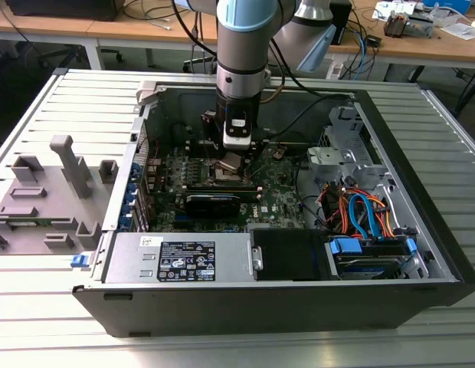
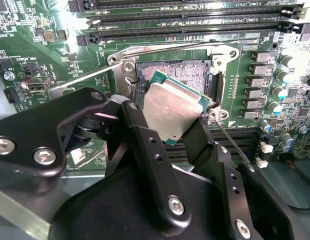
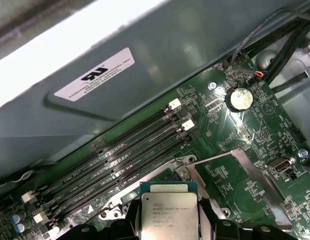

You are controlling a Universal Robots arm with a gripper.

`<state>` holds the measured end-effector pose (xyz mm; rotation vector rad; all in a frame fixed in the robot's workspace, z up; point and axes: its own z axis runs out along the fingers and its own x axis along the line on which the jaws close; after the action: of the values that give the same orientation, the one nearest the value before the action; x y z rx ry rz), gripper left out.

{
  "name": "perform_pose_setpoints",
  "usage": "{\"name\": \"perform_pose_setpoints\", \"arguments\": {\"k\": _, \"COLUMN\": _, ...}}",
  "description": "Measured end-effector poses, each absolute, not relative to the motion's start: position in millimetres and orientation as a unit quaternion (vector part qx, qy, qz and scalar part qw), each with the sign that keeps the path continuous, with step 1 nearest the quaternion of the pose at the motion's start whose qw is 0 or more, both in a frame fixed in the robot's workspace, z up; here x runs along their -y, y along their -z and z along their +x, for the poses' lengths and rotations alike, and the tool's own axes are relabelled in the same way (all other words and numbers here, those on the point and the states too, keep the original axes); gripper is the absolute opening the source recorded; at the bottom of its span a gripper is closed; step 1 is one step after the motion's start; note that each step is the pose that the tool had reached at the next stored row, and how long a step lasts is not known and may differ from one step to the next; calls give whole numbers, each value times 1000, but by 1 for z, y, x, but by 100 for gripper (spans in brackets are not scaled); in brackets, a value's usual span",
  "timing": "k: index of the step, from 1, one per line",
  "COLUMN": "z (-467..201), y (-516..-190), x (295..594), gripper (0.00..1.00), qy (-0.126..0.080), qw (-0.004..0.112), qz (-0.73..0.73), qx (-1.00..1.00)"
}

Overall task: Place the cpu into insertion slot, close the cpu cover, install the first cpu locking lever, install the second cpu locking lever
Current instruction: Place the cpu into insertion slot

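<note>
My gripper (image 2: 171,131) is shut on the cpu (image 2: 172,112), a flat square chip with a silver-grey top, held by its edges between the black fingers (image 2: 141,142). The chip hangs tilted just above the insertion slot (image 2: 187,72), whose pin field lies bare inside its silver rim. In the first wrist view the cpu (image 3: 168,215) sits between the fingers, and the cpu cover (image 3: 245,156) stands flipped open beside the slot. Two thin locking levers (image 2: 80,80) (image 2: 234,146) stick out, unlatched. In the exterior view the gripper (image 1: 232,159) reaches down into the open computer case.
Long black memory slots (image 2: 195,22) run beside the socket. A black expansion card (image 1: 213,201) lies nearer the front. The case wall (image 3: 145,75) stands close behind the board, and a coin battery (image 3: 238,98) sits on it. Cables and drive bays (image 1: 360,215) fill the exterior view's right.
</note>
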<state>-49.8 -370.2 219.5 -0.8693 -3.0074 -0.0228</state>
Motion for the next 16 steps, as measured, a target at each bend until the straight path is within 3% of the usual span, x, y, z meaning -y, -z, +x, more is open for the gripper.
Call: {"name": "perform_pose_setpoints", "arguments": {"k": 16, "z": -50, "y": -220, "x": 370, "gripper": 55, "qy": 7, "qw": 5, "qz": -285, "qx": 958}}
